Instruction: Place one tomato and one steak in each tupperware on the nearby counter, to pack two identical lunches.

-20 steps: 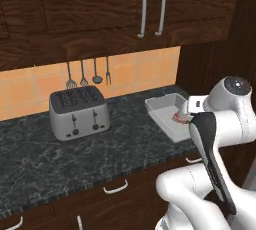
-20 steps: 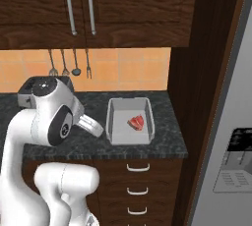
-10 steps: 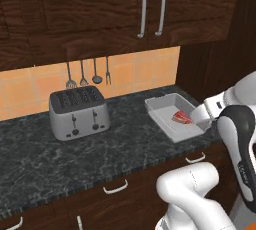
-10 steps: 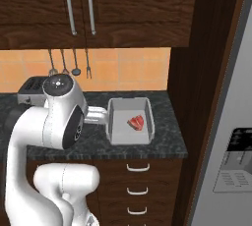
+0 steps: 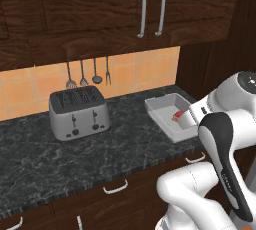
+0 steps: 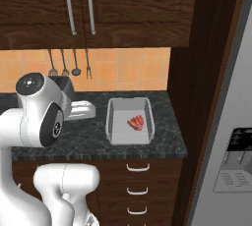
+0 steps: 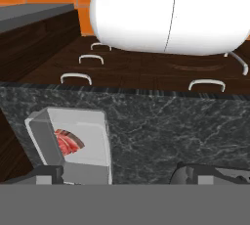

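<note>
While the arm is folding back over the counter (image 6: 93, 139), the gripper (image 7: 124, 174) is standing wide, holding nothing.
Hand view is showing the tupperware (image 7: 93, 146) at eight o'clock, steak (image 7: 68, 143) lying inside; base views are adding a toaster (image 5: 78, 112) at nine o'clock.

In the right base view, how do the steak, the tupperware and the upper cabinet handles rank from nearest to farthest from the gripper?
Measured from the gripper in the right base view:
1. The tupperware, on the counter just to the right of the gripper; its left wall is nearest.
2. The steak, lying inside the tupperware, towards its right side.
3. The upper cabinet handles, high above the counter.
</note>
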Robot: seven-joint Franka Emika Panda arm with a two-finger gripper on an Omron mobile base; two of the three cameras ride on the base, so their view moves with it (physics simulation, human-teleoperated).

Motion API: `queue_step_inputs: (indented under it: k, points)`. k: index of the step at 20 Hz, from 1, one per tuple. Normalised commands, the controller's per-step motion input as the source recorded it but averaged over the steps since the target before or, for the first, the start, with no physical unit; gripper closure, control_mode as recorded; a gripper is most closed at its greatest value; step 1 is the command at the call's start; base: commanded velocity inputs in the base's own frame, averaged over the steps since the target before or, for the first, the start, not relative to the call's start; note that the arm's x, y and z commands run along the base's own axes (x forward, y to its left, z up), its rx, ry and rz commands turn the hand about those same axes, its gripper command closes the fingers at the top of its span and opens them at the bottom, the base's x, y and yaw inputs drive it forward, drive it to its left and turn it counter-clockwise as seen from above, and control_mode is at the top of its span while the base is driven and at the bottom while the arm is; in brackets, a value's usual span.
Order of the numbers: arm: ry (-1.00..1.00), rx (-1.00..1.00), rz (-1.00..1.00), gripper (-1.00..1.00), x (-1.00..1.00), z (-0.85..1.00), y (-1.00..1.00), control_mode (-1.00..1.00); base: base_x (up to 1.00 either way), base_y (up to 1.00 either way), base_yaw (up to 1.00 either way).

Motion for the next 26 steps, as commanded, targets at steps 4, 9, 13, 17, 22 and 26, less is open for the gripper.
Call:
queue_step_inputs:
  k: [4,9,13,17,22,26]
  points:
    - [-0.02,0.00,-0.01,-1.00,0.02,-0.02,0.05,-1.00,0.00,0.00,0.00]
    - [-0.02,0.00,-0.02,-1.00,-0.14,-0.10,-0.03,1.00,-0.40,-0.28,-0.08]
    - [0.00,0.00,0.00,-1.00,0.00,0.00,0.00,1.00,-0.46,-1.00,-0.25]
    - [0.00,0.00,0.00,-1.00,0.00,0.00,0.00,1.00,0.01,-1.00,-0.16]
    - [0.00,0.00,0.00,-1.00,0.00,0.00,0.00,1.00,0.11,-1.00,-0.09]
    - [0.00,0.00,0.00,-1.00,0.00,0.00,0.00,1.00,0.16,-1.00,0.00]
